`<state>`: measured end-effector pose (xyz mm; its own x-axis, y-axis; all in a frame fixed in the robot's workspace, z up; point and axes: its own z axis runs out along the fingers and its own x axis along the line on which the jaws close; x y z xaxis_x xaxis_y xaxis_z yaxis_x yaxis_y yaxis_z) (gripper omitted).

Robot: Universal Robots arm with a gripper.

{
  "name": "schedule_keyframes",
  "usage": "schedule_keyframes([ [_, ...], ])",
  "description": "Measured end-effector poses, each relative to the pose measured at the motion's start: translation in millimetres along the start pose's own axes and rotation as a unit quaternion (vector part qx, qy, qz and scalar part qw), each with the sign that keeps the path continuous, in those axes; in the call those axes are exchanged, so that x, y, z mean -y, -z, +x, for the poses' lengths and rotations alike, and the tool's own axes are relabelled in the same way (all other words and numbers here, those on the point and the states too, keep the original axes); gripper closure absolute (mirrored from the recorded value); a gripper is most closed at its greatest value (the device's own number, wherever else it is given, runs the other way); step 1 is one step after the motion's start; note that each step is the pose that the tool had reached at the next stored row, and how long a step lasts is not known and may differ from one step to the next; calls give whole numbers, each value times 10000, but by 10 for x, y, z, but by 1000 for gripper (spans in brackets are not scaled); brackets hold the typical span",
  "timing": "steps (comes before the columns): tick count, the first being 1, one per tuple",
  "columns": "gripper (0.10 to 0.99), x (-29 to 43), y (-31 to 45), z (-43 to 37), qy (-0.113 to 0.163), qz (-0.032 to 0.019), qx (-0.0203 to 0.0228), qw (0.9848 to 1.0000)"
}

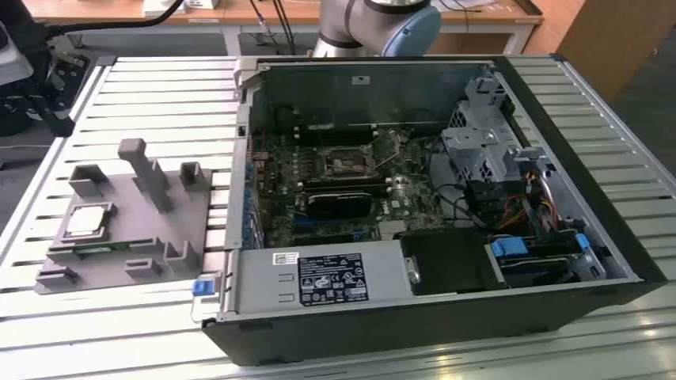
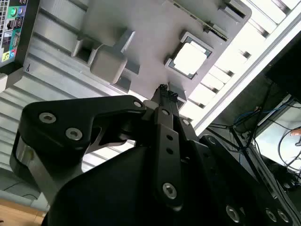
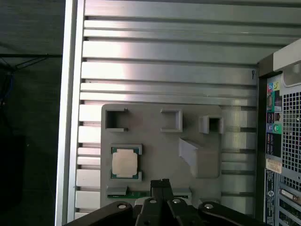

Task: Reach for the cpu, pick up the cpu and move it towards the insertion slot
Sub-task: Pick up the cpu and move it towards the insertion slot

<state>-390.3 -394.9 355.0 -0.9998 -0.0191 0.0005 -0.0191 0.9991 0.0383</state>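
Note:
The cpu point(image 1: 87, 221) is a small silvery square with a green rim. It lies flat in a recess of the grey holder plate point(image 1: 127, 229), on the exterior view's left. Both wrist views look down on the cpu point(image 3: 125, 163) point(image 2: 189, 60) from well above. My gripper point(image 3: 161, 182) point(image 2: 163, 90) hangs high over the plate, a little to one side of the chip. Its black fingers are shut together with nothing between them. The insertion slot point(image 1: 343, 164) is a square silvery frame with a dark centre. It sits on the motherboard inside the open computer case point(image 1: 591, 261).
The holder plate carries raised grey blocks and a tall post point(image 1: 148, 174). A narrow green memory strip point(image 3: 136, 194) lies in the plate close to the cpu. The ribbed aluminium table point(image 3: 164, 70) surrounds the plate. The case's rear wall point(image 3: 282, 141) stands beside the plate.

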Motion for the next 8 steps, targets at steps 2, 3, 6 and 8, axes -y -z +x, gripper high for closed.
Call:
schedule_keyframes([
  [2,980,0,0,0,0,0,0,10000],
  [3,980,0,0,0,0,0,0,10000],
  [6,980,0,0,0,0,0,0,10000],
  [8,980,0,0,0,0,0,0,10000],
])
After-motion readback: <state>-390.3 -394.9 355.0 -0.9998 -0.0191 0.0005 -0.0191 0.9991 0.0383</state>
